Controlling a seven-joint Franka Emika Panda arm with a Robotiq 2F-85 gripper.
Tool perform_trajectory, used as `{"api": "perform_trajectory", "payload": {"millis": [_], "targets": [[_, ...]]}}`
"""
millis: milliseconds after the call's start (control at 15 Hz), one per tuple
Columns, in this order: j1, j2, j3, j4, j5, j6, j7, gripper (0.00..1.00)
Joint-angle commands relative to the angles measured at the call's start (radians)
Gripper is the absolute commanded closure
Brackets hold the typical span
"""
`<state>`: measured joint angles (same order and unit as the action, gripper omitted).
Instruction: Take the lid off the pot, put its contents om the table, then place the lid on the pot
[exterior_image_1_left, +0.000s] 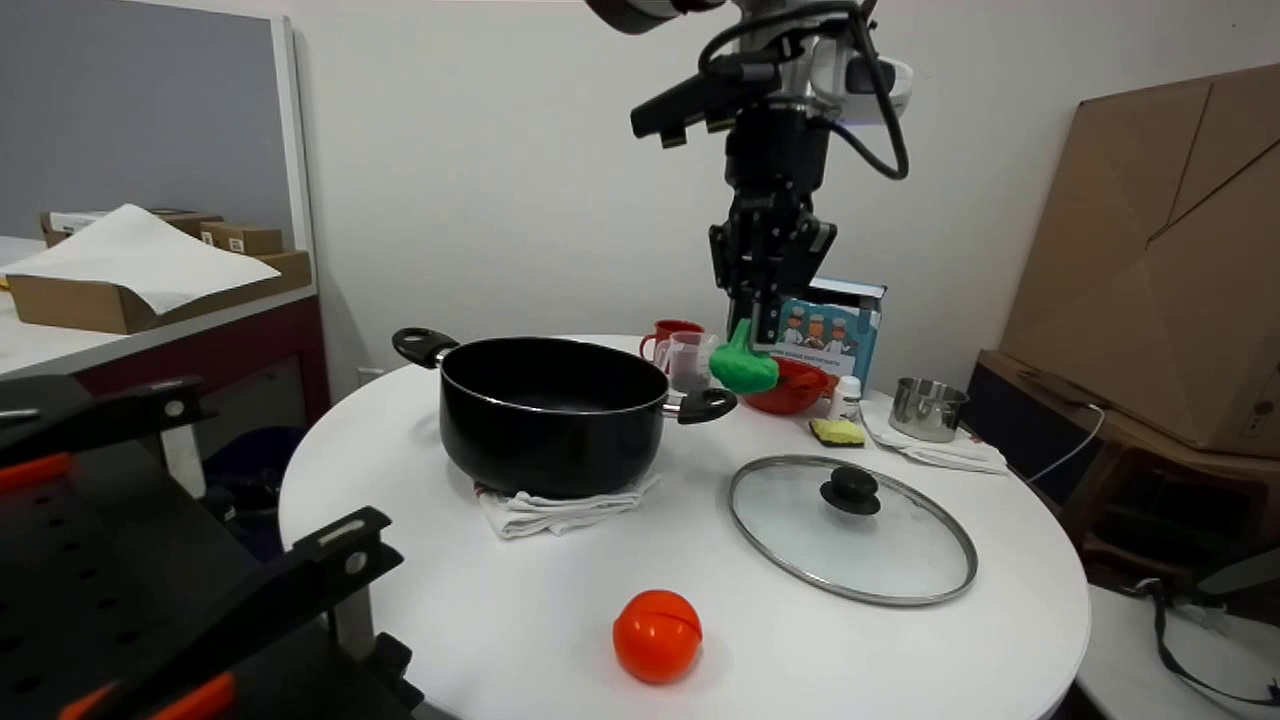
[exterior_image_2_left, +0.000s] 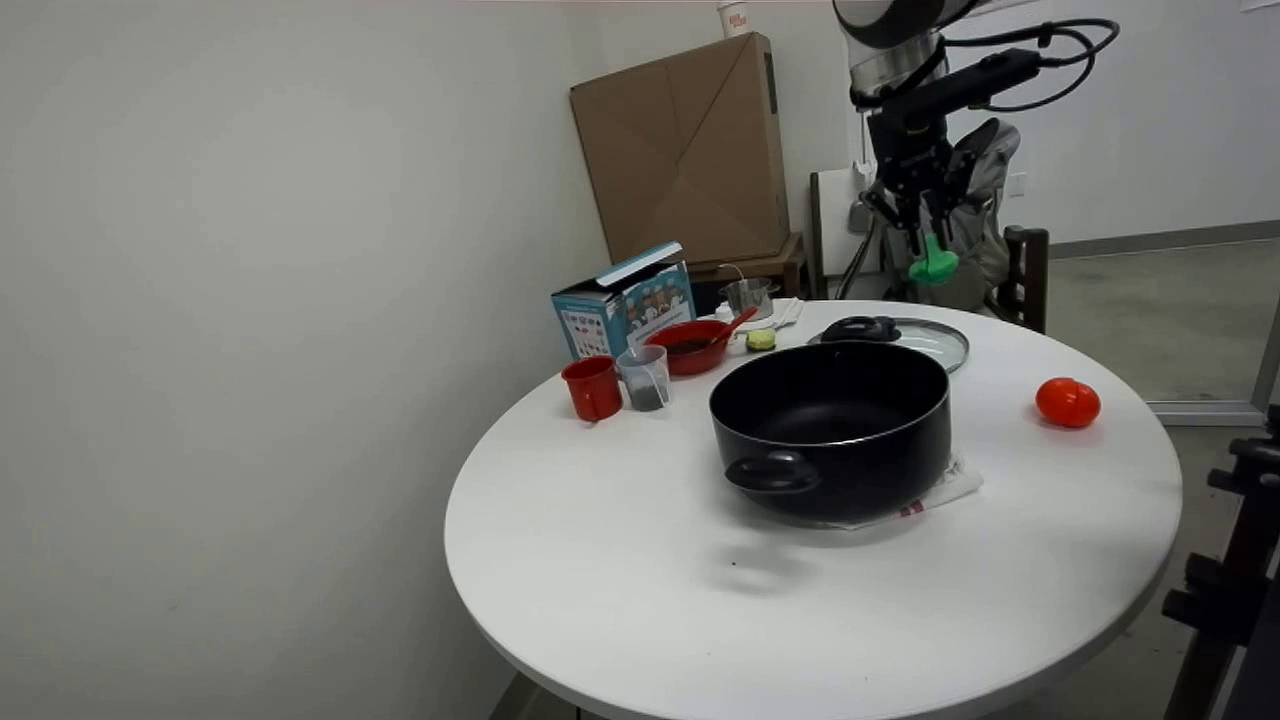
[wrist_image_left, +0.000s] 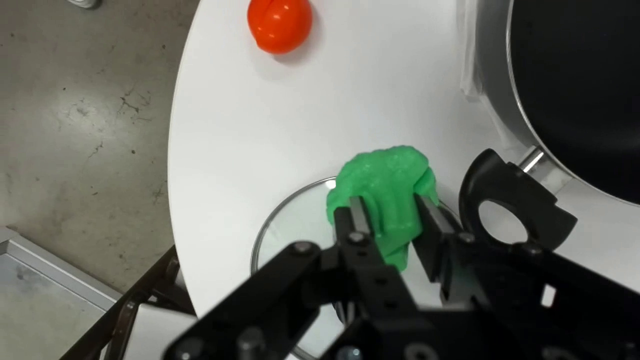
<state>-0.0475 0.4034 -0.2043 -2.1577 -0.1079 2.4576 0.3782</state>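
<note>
Green broccoli floret (wrist_image_left: 385, 187): likely light and firm; take hold by the narrow stalk, not the knobbly head. The tool (wrist_image_left: 390, 210) pinches this stalk; the head hangs below its tips, clear of the tabletop (wrist_image_left: 225, 135). In the wrist view, the glass lid (wrist_image_left: 300, 220) shows behind it, near the left tabletop edge; the tomato (wrist_image_left: 280, 24) rests farther up that edge.

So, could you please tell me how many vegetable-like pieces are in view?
2: the red tomato-like ball on the white table, and the green piece in the hand. Others may be hidden in the red bowl.
</note>
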Motion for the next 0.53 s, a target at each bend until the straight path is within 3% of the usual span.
{"api": "perform_trajectory", "payload": {"millis": [0,467], "targets": [[0.013,0.165,0.001,0.146,0.004,-0.048,0.022,0.92],[0.017,0.367,-0.005,0.356,0.011,-0.156,0.001,0.92]]}}
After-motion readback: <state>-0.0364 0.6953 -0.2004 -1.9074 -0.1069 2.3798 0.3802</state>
